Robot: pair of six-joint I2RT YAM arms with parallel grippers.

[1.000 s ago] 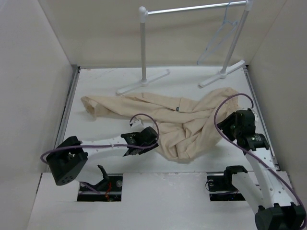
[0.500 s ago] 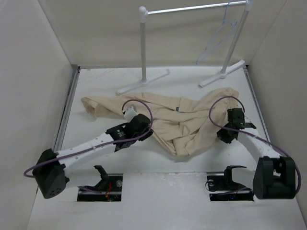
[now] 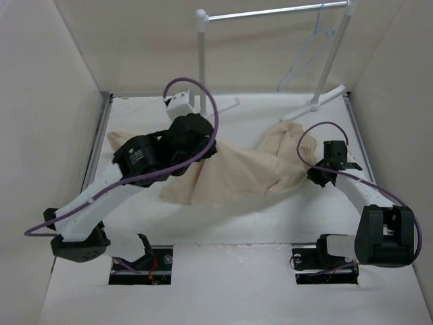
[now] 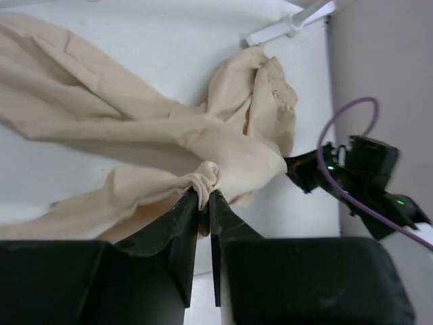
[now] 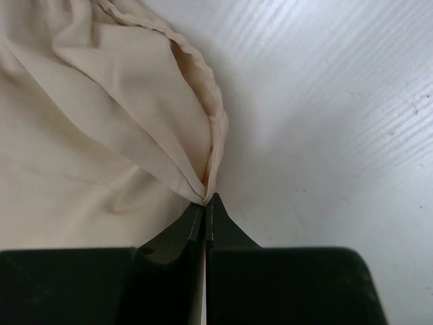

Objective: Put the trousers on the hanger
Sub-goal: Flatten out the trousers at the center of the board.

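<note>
So: left gripper (image 4: 204, 196) has its fingers nearly together, pinching a bunched fold of the trousers (image 3: 237, 177), with the arm raised over the table (image 3: 270, 227). One leg trails off left. The cloth spans mid-table across to the right gripper (image 5: 205, 202), whose fingers are pressed tight on the seamed edge, down at the surface. Back right, the hanger (image 3: 308, 54) hangs on the rack (image 3: 201, 61) bar, apart from the trousers.
</note>
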